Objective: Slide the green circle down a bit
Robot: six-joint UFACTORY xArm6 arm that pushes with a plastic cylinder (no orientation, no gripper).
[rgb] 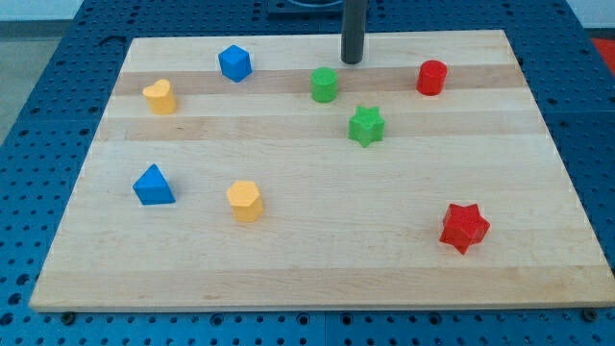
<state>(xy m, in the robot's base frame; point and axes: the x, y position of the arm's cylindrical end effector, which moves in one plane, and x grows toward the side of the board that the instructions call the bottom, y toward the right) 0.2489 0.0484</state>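
Pale wooden desk [317,269] is seen on a blue perforated base [38,317].

The desk's top is made up of light planks with one darker strip running across near the view's top. It is evenly lit, with soft shadows cast. Rows of small holes are shown across the blue base on every side.

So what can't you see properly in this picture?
- The rod above my tip: the view's top edge cuts it off, so the arm is hidden.
- The far sides of the blocks, such as the green circle and green star: each block hides its own back.
- Whether my tip touches the board: this single view cannot show that.
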